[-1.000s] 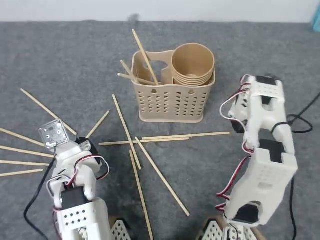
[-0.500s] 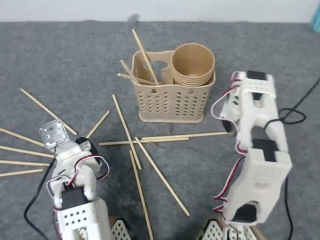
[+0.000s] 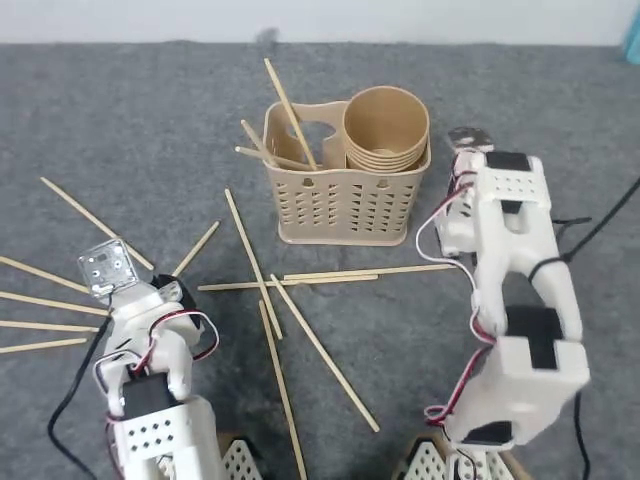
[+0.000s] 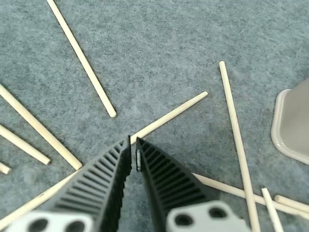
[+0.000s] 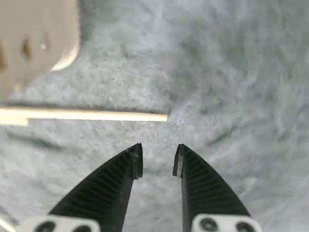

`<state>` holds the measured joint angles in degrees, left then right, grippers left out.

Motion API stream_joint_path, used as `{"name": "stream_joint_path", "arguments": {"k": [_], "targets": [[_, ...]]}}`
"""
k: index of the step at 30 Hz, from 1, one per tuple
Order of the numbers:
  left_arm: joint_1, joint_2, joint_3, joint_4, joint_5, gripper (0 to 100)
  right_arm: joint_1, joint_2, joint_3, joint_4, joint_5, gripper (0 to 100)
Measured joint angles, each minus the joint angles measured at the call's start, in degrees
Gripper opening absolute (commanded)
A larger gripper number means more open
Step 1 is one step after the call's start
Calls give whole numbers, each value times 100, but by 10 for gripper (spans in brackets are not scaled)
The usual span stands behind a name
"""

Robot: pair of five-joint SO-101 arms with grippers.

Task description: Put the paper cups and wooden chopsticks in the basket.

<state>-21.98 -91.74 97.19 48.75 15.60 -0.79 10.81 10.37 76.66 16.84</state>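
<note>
Basket (image 3: 345,205) stands upright mid-desk. A stack of paper cups (image 3: 386,125) sits in the compartment on the right arm's side. A few basket chopsticks (image 3: 290,100) lean out of the other compartment. Loose chopsticks (image 3: 250,262) lie scattered flat on the grey desk (image 3: 120,120), some crossing in front of the basket, others fanned out beside the left arm (image 3: 150,340).

Left gripper (image 4: 133,141): jaws almost together with only a thin slit at the tips, nothing held. It is low over the desk, and a single chopstick (image 4: 169,117) runs just past the tips.

Right gripper (image 5: 158,159): jaws slightly apart with a narrow gap, empty. It is over bare desk near the basket's corner. The end of a long chopstick (image 5: 87,114) lies just ahead of the tips, not between them. Right arm (image 3: 510,250) stretches alongside the basket.
</note>
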Motion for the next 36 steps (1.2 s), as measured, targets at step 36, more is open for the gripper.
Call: {"name": "stream_joint_path", "arguments": {"k": [36], "targets": [[0, 0, 0, 0, 0, 12, -290, -510, 1178, -1160, -5222, 131]]}}
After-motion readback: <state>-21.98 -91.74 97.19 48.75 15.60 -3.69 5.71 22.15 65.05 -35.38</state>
